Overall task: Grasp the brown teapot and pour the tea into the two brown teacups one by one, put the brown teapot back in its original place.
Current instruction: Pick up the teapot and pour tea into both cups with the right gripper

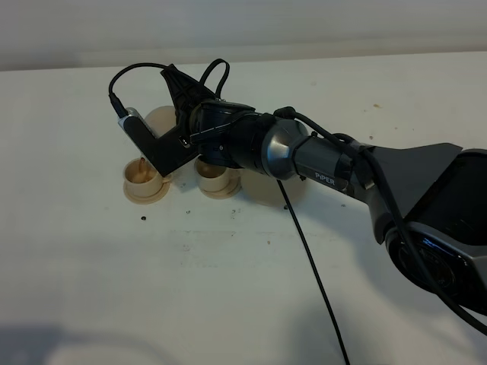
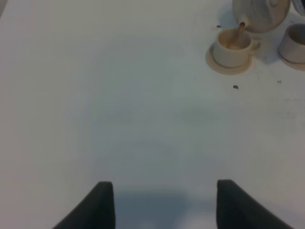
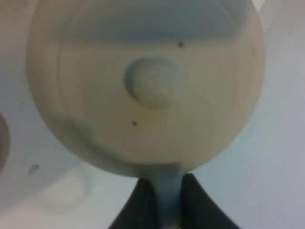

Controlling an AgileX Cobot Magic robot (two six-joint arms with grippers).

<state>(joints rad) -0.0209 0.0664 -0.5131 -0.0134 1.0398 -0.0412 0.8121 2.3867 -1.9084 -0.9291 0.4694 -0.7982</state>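
Table (image 1: 228, 296): white.
Your right gripper (image 3: 166, 195): clamped on the brown teapot (image 3: 143, 86) — tea (image 2: 236, 37) streams into one teacup (image 2: 232, 47).
Your left gripper (image 2: 165, 202): jaws apart.

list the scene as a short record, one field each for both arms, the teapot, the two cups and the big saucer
right gripper: jaws shut on the handle of the brown teapot
brown teapot: lifted and tilted, spout over the first teacup
first teacup: left in the exterior view, tea stream running into it
second teacup: beside it, no stream; fill unclear
large saucer: partly hidden, teapot not on it
left gripper: jaws open, holding nothing, over the table
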